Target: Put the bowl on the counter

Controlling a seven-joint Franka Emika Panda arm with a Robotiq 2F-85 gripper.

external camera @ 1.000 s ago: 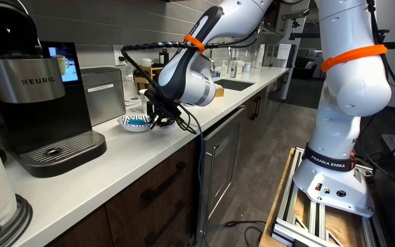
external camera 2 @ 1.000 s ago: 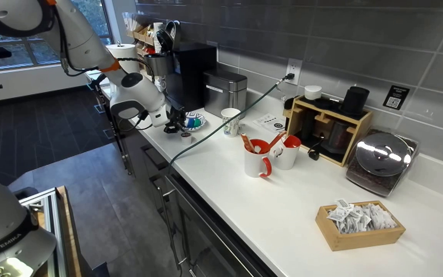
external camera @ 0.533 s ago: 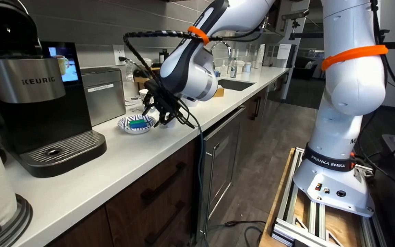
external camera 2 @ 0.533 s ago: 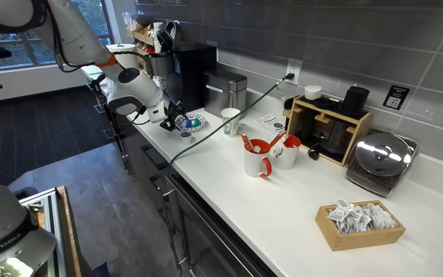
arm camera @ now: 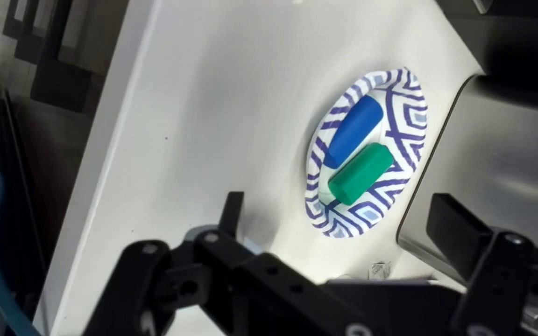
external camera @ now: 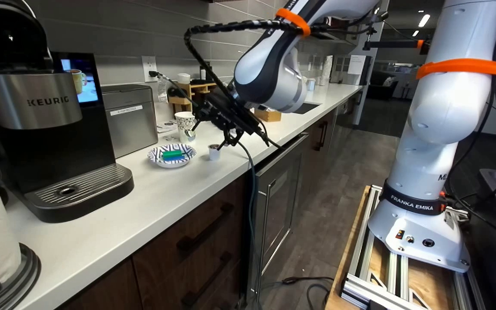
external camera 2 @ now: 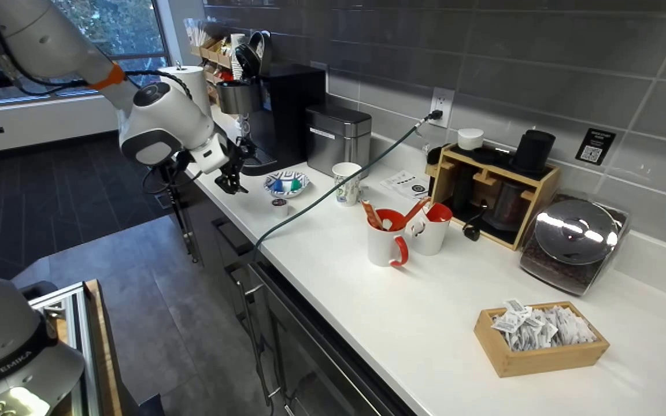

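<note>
The bowl [external camera: 156,156], white with a blue-purple pattern, rests upright on the white counter [external camera: 179,189] in both exterior views. A blue piece [arm camera: 355,130] and a green piece [arm camera: 361,173] lie inside it. My gripper [external camera: 209,137] hangs above the counter, apart from the bowl and over toward the small pod cup [external camera: 214,153]. In the wrist view the gripper [arm camera: 336,212] has its fingers spread wide with nothing held, and the bowl [arm camera: 367,215] shows whole beyond the fingertips.
A coffee maker [external camera: 54,107] and a metal bin [external camera: 131,118] stand behind the bowl. A patterned paper cup [external camera 2: 346,184] is close by. A green cable [external camera 2: 333,188] crosses over the counter. Red-and-white mugs [external camera 2: 388,242] stand farther along.
My gripper has opened, let go at the bowl's edge and moved up and away from it, toward the arm's base. The bowl now sits flat, and the pod cup is uncovered.
</note>
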